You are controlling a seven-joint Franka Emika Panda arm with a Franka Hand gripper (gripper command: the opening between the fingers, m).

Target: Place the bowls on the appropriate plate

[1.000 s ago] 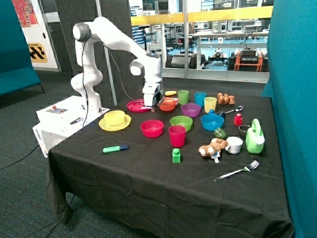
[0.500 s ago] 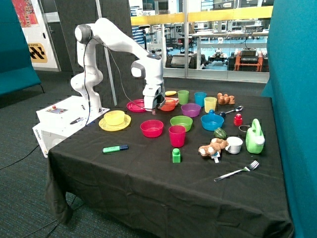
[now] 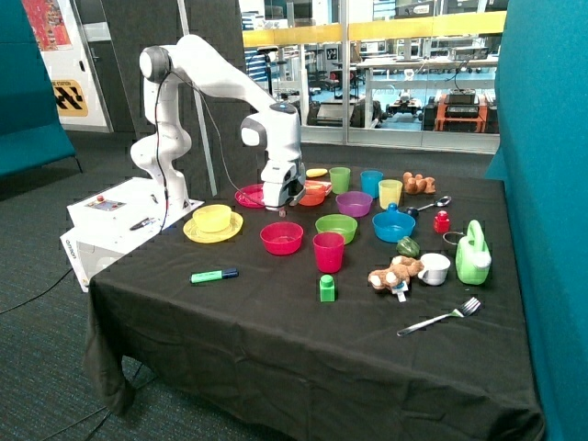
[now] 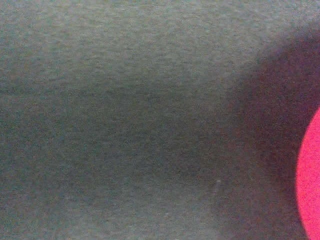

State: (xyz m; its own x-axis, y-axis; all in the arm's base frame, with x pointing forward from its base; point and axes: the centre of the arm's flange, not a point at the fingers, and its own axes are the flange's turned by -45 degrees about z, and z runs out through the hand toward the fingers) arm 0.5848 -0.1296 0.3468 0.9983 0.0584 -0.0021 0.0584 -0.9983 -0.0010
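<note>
The yellow bowl (image 3: pixel 213 217) sits on the yellow plate (image 3: pixel 197 231) near the table's robot-side edge. The pink-red bowl (image 3: pixel 281 238) stands on the black cloth beside that plate, toward the middle. A pink-red plate (image 3: pixel 246 196) lies further back. My gripper (image 3: pixel 280 208) hangs low over the cloth between the pink-red plate and the pink-red bowl, holding nothing that shows. The wrist view shows bare cloth and one pink-red rounded edge (image 4: pixel 311 180); I cannot tell whether it is the plate or the bowl.
A pink-red cup (image 3: pixel 328 252) and a green bowl (image 3: pixel 336 227) stand close to the pink-red bowl. Orange (image 3: pixel 310 195), purple (image 3: pixel 354 203) and blue (image 3: pixel 393 225) bowls and several cups fill the back. A green marker (image 3: pixel 214 275) and a green block (image 3: pixel 327 288) lie nearer the front.
My gripper has shifted a little from the pink-red plate's edge toward the yellow plate and the table's front. Bowls and plates have not moved.
</note>
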